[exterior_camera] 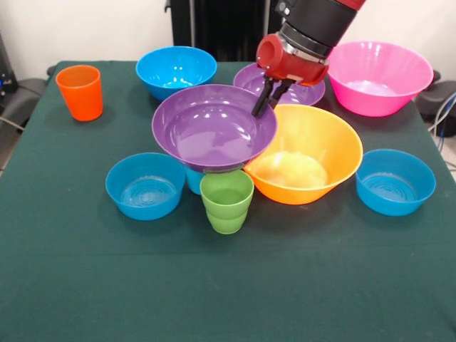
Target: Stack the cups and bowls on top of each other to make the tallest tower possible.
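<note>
At table centre, wide glossy purple plastic bowl point(212, 127) caps light blue cup point(193, 179); black-fingered gripper point(269, 96) pinches its rim; remaining pieces unstacked.

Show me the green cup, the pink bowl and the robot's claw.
green cup point(226, 201): front view, on its side wall.
pink bowl point(377, 75): front view, on its inner wall.
claw point(268, 97): front view, between its fingertips.

Robotics lab: cloth-covered test table point(85, 285), cables point(443, 114) alongside.
</note>
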